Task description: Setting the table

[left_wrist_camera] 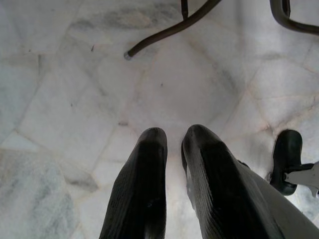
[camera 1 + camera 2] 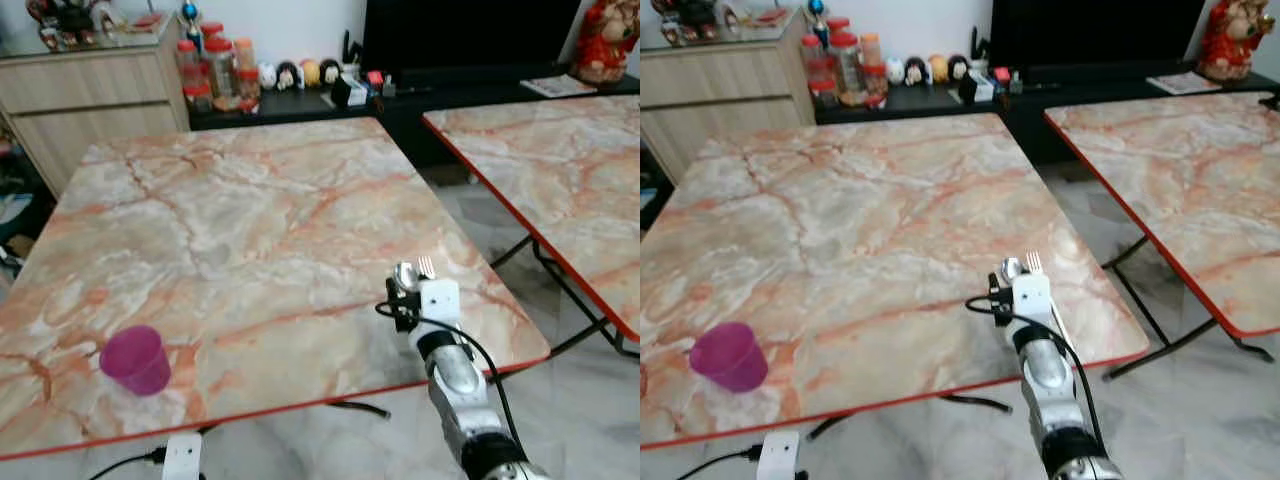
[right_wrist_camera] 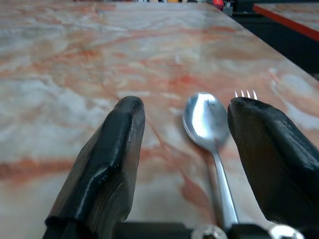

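My right gripper (image 3: 187, 107) hovers low over the marble table (image 2: 250, 200) near its front right corner, fingers open. A silver spoon (image 3: 207, 122) lies on the tabletop between the two fingers, bowl pointing away. The tines of a fork (image 3: 245, 93) peek out from behind one finger (image 3: 269, 144). From the head views, spoon (image 2: 404, 272) and fork (image 2: 426, 266) lie side by side just ahead of the wrist. A purple plastic cup (image 2: 135, 360) stands upright at the table's front left. My left gripper (image 1: 174, 137) hangs over the floor with its fingers together.
A second marble table (image 2: 560, 170) stands to the right across a narrow gap of floor. A wooden cabinet (image 2: 90, 90) and a low black shelf with jars (image 2: 215, 65) and figurines line the back wall. A metal table leg (image 1: 169, 32) crosses the floor below.
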Controlling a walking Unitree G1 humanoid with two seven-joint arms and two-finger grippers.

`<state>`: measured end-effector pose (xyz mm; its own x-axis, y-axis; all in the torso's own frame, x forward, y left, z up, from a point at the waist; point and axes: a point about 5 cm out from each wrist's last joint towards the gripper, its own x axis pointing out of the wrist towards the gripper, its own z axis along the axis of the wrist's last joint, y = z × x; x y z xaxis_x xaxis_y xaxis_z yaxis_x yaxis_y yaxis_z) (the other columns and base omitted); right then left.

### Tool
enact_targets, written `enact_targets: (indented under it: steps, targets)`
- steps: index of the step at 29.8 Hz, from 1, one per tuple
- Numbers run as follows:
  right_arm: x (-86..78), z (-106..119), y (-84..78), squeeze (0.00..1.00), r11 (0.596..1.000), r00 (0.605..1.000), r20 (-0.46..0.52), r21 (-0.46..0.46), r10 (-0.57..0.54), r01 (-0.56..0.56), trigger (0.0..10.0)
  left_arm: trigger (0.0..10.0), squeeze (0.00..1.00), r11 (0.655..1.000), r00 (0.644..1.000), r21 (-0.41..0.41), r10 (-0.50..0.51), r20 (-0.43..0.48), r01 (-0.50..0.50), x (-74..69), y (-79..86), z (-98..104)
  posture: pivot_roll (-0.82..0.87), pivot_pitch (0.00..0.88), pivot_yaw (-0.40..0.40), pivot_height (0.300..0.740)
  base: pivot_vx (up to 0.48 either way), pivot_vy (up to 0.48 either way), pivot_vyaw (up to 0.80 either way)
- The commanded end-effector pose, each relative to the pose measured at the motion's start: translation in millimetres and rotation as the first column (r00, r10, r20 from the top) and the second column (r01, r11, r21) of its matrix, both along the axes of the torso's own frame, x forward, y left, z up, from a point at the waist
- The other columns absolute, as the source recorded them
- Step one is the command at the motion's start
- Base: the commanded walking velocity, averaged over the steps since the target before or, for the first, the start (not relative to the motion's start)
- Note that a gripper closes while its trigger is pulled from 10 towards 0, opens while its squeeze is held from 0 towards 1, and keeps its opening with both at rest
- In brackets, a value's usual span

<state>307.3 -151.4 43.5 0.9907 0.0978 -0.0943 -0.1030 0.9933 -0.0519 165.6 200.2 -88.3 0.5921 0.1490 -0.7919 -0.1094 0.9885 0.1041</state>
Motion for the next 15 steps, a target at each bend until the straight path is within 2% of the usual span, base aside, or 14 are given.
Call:
enact_targets:
  steps: [1, 2, 3, 4, 9, 10, 12, 15]
  targets:
    - [1.2, 4.3, -8.3, 0.00, 0.999, 0.999, 0.021, 0.008, -0.040, 0.039, 10.0, 10.0, 0.00, 1.000, 1.000, -0.004, 0.004, -0.004, -0.004, -1.5, -0.4, -0.7, -0.04, 0.000, 0.003, 0.740, 0.000, 0.000, 0.00]
    - [0.7, 3.7, -10.2, 0.00, 0.999, 0.999, 0.019, 0.008, -0.050, 0.050, 10.0, 10.0, 0.00, 1.000, 1.000, -0.004, 0.004, -0.004, -0.004, -1.5, -0.4, -0.7, -0.04, 0.000, 0.003, 0.740, 0.000, 0.000, 0.00]
    - [-0.4, 2.4, -17.2, 0.13, 0.997, 0.997, 0.011, 0.014, -0.076, 0.076, 10.0, 10.0, 0.00, 1.000, 1.000, -0.004, 0.003, -0.005, -0.003, -1.6, -0.5, -0.8, -0.04, 0.000, 0.006, 0.740, 0.000, 0.000, 0.00]
    - [-0.7, 2.3, -19.7, 1.00, 0.996, 0.997, 0.009, 0.018, -0.082, 0.082, 10.0, 10.0, 0.00, 1.000, 1.000, -0.004, 0.001, -0.006, -0.001, -1.7, -0.8, -0.9, -0.04, 0.000, 0.007, 0.740, 0.000, 0.000, 0.00]
    - [0.4, 3.8, -29.8, 1.00, 0.998, 0.998, -0.004, -0.004, -0.062, 0.062, 10.0, 10.0, 0.00, 1.000, 1.000, -0.005, -0.007, -0.010, 0.007, -1.9, -2.0, -1.2, -0.04, 0.000, 0.009, 0.740, 0.000, 0.000, 0.00]
    - [1.0, 4.2, -32.6, 0.00, 0.998, 0.998, -0.008, -0.005, -0.065, 0.065, 10.0, 10.0, 0.00, 1.000, 1.000, -0.005, -0.007, -0.010, 0.007, -1.9, -2.0, -1.3, -0.04, 0.000, 0.008, 0.740, 0.000, 0.000, 0.00]
    - [3.4, 6.1, -39.2, 0.00, 0.997, 0.997, -0.017, 0.011, -0.081, 0.082, 10.0, 10.0, 0.00, 1.000, 1.000, -0.004, -0.006, -0.010, 0.006, -1.8, -1.6, -1.1, -0.04, 0.000, 0.009, 0.740, 0.000, 0.000, 0.00]
    - [7.1, 9.2, -39.8, 0.00, 0.997, 0.997, -0.024, 0.040, -0.066, 0.067, 10.0, 10.0, 0.00, 1.000, 1.000, -0.003, -0.005, -0.009, 0.005, -1.6, -1.2, -1.0, -0.04, 0.000, 0.006, 0.740, 0.000, 0.000, 0.00]
